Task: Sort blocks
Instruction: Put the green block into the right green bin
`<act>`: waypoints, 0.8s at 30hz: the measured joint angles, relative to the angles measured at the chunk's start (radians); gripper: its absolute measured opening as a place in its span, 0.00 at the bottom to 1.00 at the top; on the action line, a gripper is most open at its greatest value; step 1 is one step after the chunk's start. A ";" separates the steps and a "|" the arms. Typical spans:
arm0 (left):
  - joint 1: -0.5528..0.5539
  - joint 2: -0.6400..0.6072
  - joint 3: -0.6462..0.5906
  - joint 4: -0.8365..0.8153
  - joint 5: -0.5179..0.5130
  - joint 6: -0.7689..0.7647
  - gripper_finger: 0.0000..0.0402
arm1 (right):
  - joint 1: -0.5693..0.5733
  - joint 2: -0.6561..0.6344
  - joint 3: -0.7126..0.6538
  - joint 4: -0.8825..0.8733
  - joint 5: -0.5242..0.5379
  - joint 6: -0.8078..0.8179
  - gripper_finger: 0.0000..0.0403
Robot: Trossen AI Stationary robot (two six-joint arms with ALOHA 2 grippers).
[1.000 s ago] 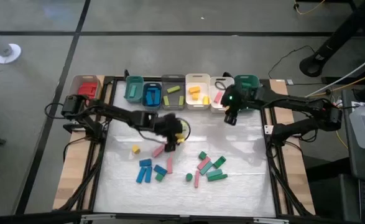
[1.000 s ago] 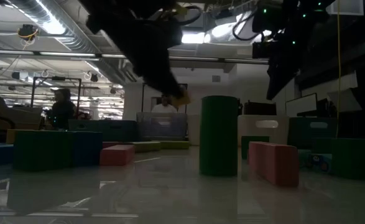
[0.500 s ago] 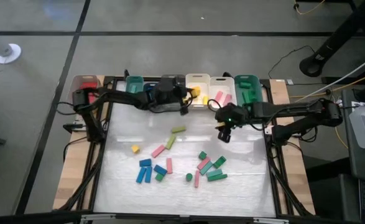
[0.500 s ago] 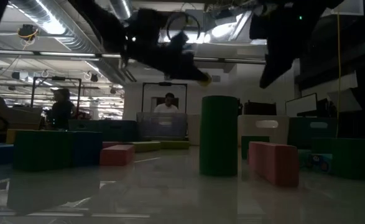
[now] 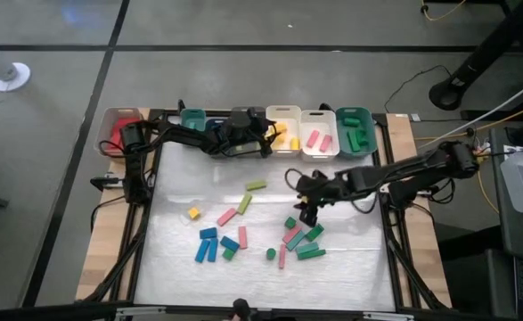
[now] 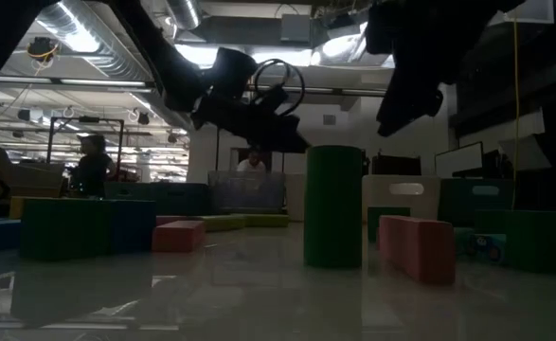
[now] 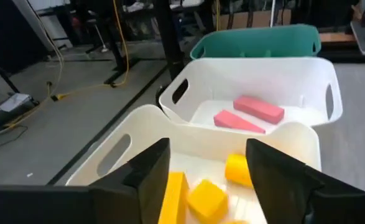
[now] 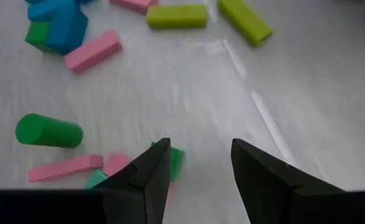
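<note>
beyond table, only low view shows a seated person (image 6: 92, 163).

place: robotics lab or workshop | evidence: exposed ceiling ducts (image 6: 88, 47) and strip lights above the desk (image 5: 261, 250) | concrete floor (image 5: 243, 71) around the desk, cables (image 5: 439, 11) trailing across it | person (image 6: 95, 161) seated at a workstation beyond the desk
</note>
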 joint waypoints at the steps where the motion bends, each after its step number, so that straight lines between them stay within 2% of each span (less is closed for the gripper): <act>1: 0.000 -0.001 0.000 0.005 0.000 0.000 0.51 | 0.009 0.021 0.000 0.015 0.001 0.009 0.42; 10: -0.012 -0.002 0.003 -0.013 0.000 -0.040 0.55 | 0.081 0.165 0.000 0.072 0.054 0.121 0.42; 15: -0.028 -0.002 0.003 -0.043 0.000 -0.034 0.55 | 0.117 0.205 0.000 0.084 0.059 0.123 0.42; 20: -0.039 -0.002 0.003 -0.068 0.000 -0.039 0.55 | 0.144 0.240 0.000 0.109 0.116 0.121 0.42; 24: -0.048 -0.003 0.003 -0.067 0.000 -0.034 0.55 | 0.144 0.273 -0.001 0.110 0.100 0.121 0.42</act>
